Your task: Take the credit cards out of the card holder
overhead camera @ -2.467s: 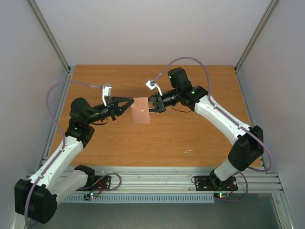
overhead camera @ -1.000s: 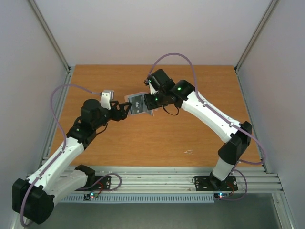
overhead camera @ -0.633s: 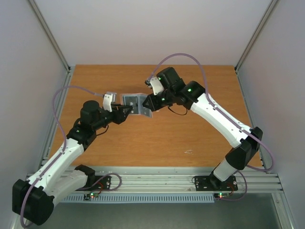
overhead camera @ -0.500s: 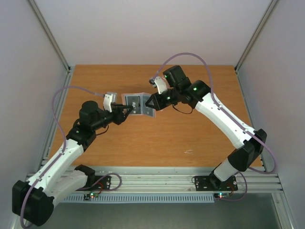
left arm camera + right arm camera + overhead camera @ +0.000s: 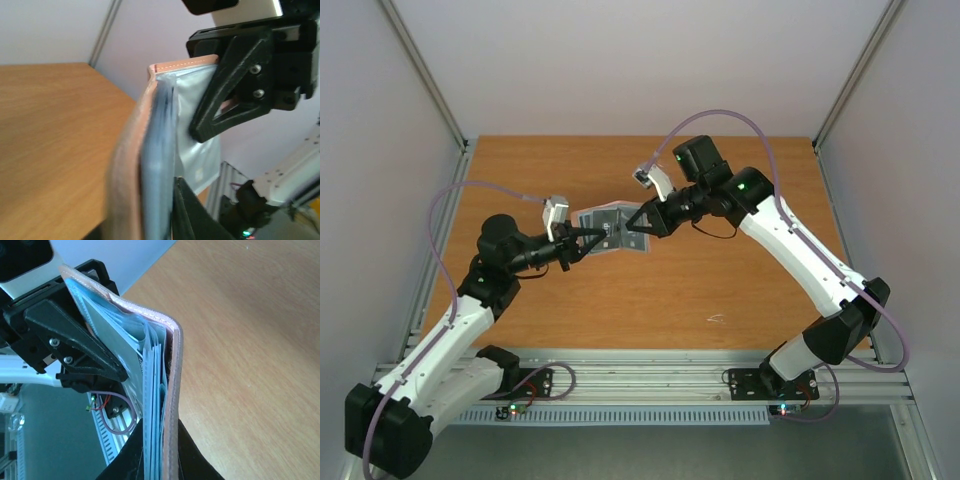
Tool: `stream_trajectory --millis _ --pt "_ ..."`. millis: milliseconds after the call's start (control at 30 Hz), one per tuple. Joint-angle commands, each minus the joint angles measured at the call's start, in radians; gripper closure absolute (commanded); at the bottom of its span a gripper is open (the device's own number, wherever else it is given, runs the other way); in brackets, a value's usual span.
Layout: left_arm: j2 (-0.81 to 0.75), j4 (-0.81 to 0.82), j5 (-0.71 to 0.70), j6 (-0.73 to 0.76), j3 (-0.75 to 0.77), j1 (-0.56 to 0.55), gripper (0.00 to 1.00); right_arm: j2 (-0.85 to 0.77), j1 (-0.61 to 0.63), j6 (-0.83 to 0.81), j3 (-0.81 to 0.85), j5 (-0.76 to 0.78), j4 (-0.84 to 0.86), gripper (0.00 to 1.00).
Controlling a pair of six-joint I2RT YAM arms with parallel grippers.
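The card holder (image 5: 611, 228) hangs open in the air between both grippers, its light blue-grey inside facing up. A dark card (image 5: 604, 226) shows in its left half; the other credit cards cannot be told apart. My left gripper (image 5: 586, 238) is shut on the left half, my right gripper (image 5: 633, 222) on the right half. In the left wrist view the holder (image 5: 150, 150) is edge-on in my left gripper (image 5: 150, 220), tan outside on the left. In the right wrist view my right gripper (image 5: 161, 460) clamps the holder's layered pockets (image 5: 155, 390).
The wooden table (image 5: 720, 280) lies below the held holder, with a small pale scratch mark (image 5: 715, 319) at the front right. Metal frame posts and grey walls stand on both sides. The arm bases sit on the rail (image 5: 650, 380) at the near edge.
The holder was held closed with its tan outside up; it has since turned over and opened. The right gripper has drawn back to the right, spreading the halves apart.
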Motion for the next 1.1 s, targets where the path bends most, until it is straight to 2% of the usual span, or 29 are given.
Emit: stream_trajectory --millis 0,33,100,200,300,367,433,500,600,633,667,700,767,900,967,1067 --pt "-0.006 0.100 0.115 0.006 0.014 0.000 0.91 -0.033 -0.004 -0.063 0.016 -0.123 -0.035 0.99" --pt "-0.007 0.103 0.127 0.007 0.017 0.000 0.98 -0.035 -0.011 -0.065 0.013 -0.129 -0.036 0.99" --pt "-0.008 0.100 0.145 0.006 0.024 0.000 1.00 -0.040 -0.031 -0.068 0.010 -0.140 -0.034 0.98" --pt "-0.011 0.080 0.131 -0.001 0.037 0.000 1.00 -0.054 -0.067 -0.057 -0.002 -0.128 -0.018 0.74" --pt "-0.010 -0.038 -0.033 0.006 0.067 0.000 1.00 -0.078 -0.106 -0.008 -0.017 -0.076 0.015 0.57" --pt "-0.010 -0.139 -0.189 0.002 0.090 0.000 1.00 -0.105 -0.123 0.035 -0.030 -0.024 0.057 0.53" --pt "-0.011 -0.215 -0.297 -0.008 0.099 -0.001 1.00 -0.123 -0.123 0.081 -0.032 0.046 0.090 0.52" --pt "-0.012 -0.249 -0.370 -0.003 0.102 -0.012 1.00 -0.131 -0.099 0.123 -0.032 0.101 0.121 0.55" --pt "-0.010 -0.279 -0.447 0.035 0.114 -0.044 1.00 -0.125 0.050 0.075 -0.021 0.223 0.148 0.58" --pt "-0.007 -0.284 -0.465 0.059 0.117 -0.054 1.00 -0.113 0.091 0.061 -0.015 0.220 0.164 0.58" --pt "-0.003 -0.282 -0.472 0.073 0.120 -0.060 1.00 -0.099 0.110 0.071 -0.021 0.147 0.201 0.58" --pt "0.001 -0.269 -0.460 0.075 0.120 -0.061 1.00 -0.085 0.112 0.097 -0.041 0.022 0.269 0.59" --pt "-0.004 -0.205 -0.387 0.045 0.115 -0.061 1.00 -0.064 0.104 0.150 -0.070 -0.077 0.340 0.62" --pt "-0.023 0.098 -0.100 -0.102 0.068 -0.044 1.00 -0.087 0.000 0.317 -0.214 -0.198 0.578 0.72" --pt "-0.023 0.170 -0.046 -0.144 0.061 -0.038 1.00 -0.111 -0.044 0.373 -0.273 -0.222 0.646 0.75" --pt "-0.021 0.192 -0.031 -0.163 0.051 -0.028 1.00 -0.121 -0.057 0.362 -0.294 -0.242 0.635 0.77"
